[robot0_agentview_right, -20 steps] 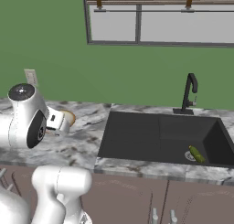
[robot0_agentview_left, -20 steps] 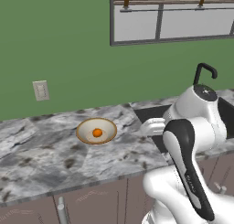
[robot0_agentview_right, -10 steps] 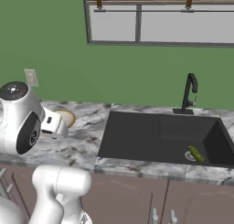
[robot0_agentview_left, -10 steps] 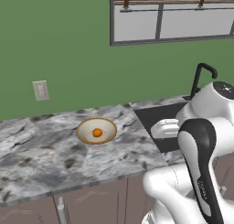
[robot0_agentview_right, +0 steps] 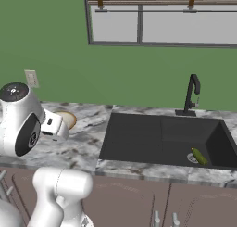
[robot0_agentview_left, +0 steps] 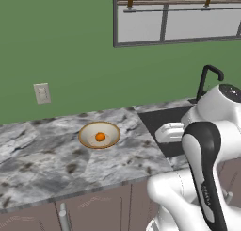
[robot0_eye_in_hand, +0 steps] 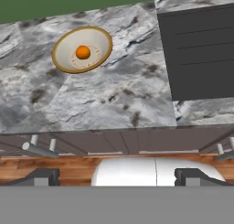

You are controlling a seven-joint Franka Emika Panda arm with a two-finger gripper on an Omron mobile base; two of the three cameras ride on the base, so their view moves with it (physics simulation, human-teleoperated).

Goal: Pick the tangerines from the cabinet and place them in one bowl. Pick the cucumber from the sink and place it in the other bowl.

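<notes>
A shallow beige bowl (robot0_agentview_left: 99,135) with an orange-brown rim sits on the marble counter, and one bright orange tangerine (robot0_agentview_left: 100,136) lies in it. From the hand view the bowl (robot0_eye_in_hand: 82,49) and tangerine (robot0_eye_in_hand: 82,52) are at the upper left. My gripper (robot0_eye_in_hand: 118,176) hangs open and empty above the counter's front edge, between the bowl and the sink (robot0_eye_in_hand: 201,49). The white hand (robot0_agentview_left: 169,131) hovers at the sink's left rim. The slim green cucumber (robot0_agentview_right: 200,157) lies by the drain in the right basin of the black sink (robot0_agentview_right: 139,133). In the right base view the hand partly hides the bowl (robot0_agentview_right: 68,118).
A black faucet (robot0_agentview_right: 190,96) stands behind the sink, under a window. A wall outlet (robot0_agentview_left: 42,93) is on the green wall left of the bowl. Drawer fronts with metal handles (robot0_eye_in_hand: 39,150) run below the counter edge.
The arm has drawn back a little, carrying the hand towards my base. The jaws stay open. Bowl, tangerine and cucumber have not moved.
</notes>
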